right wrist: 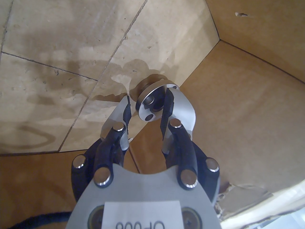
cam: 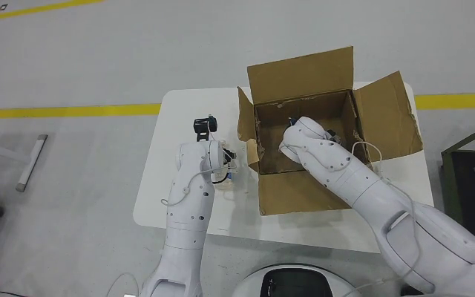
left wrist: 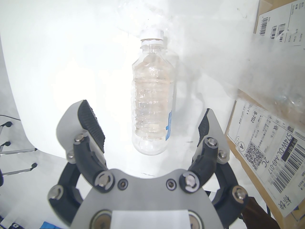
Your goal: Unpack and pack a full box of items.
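An open cardboard box (cam: 306,185) stands on the white table (cam: 167,119). My right gripper (right wrist: 149,106) is down inside the box, partly open at a round metal disc (right wrist: 152,102) with holes, just above the box floor (right wrist: 59,48). A clear plastic bottle (left wrist: 152,96) with a white cap lies on the table beside the box's labelled outer wall (left wrist: 266,144). My left gripper (left wrist: 147,125) hangs open above the bottle's base end, one finger on each side, apart from it. In the top view the left arm (cam: 197,185) is left of the box.
A small black and blue part (cam: 205,125) sits at the end of the left arm. The box flaps (cam: 386,111) stand open outward. A crumpled clear plastic bag (left wrist: 143,15) lies past the bottle's cap. The table edge (left wrist: 14,101) is close on the left arm's outer side.
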You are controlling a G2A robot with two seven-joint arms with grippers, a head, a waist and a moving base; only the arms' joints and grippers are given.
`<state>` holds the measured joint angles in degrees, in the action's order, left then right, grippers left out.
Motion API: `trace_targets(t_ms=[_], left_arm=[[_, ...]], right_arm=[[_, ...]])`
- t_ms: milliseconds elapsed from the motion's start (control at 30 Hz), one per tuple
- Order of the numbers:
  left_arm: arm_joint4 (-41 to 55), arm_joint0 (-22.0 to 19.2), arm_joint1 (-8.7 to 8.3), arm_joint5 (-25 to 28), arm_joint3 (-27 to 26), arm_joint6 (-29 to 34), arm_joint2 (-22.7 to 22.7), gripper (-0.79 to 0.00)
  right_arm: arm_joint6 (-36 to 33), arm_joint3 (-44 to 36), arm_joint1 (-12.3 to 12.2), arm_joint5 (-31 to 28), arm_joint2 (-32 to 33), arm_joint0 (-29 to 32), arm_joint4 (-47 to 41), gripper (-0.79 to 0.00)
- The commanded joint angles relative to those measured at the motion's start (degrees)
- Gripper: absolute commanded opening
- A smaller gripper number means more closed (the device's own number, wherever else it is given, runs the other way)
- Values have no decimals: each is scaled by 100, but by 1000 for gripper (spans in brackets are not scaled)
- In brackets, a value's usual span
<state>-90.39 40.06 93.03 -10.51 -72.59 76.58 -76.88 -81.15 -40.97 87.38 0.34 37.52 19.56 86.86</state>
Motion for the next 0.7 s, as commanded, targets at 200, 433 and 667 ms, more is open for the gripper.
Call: trace_targets(t_ms=[200,433,667], left_arm=[[0,0,0,0,0,0,0,0],[0,0,0,0,0,0,0,0],[0,0,0,0,0,0,0,0]], right_arm=[[62,177,103,-3,61,-55,50,-785],[105,39,134,4,217,-76,48,-785],[125,-573,33,-152,673,33,-208,-785]])
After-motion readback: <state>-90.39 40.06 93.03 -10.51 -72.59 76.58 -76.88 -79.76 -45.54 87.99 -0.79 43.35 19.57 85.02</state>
